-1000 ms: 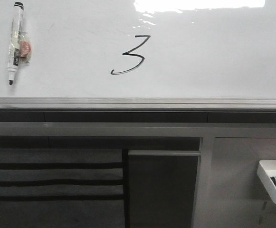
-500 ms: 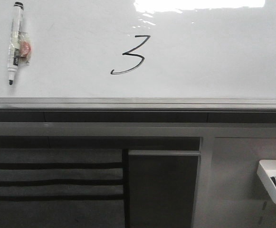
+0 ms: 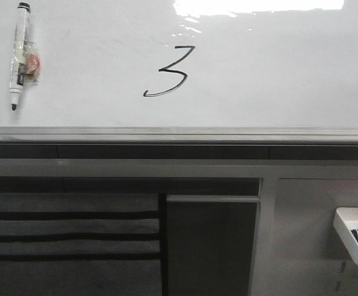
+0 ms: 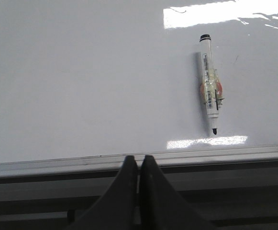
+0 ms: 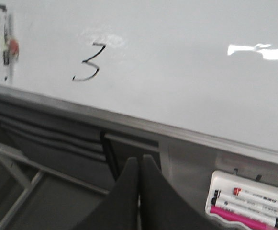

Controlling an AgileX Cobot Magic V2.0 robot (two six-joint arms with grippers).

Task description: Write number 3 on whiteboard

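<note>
Nothing shifted across the front views: marker, digit and tray sit exactly as before. Nearest, left claw (image 4: 139, 167) clenched on nothing, fingertips pressed together, parked below the grey edge rail (image 4: 177, 155). Right claw (image 5: 139, 167) likewise clenched and empty, low in front of the dark slotted panel (image 5: 48, 139), near the white tray (image 5: 253, 201) of spare markers. Beyond the rail, the whiteboard (image 3: 277, 80). Marker (image 3: 20, 55) flat against the board at far left, uncapped tip pointing down, some orange-and-clear wrap round its barrel, untouched by either claw. Further right, well apart from the marker, the number 3 (image 3: 169, 73): thin black stroke, slanted, flat top, long curved tail, complete and legible, just below the glare patch (image 3: 259, 6). Judged: writing step finished, marker put aside, arms retracted; task looks essentially done. Next move calls for little, at most holding both arms clear of the board so nothing smears the fresh ink.
</note>
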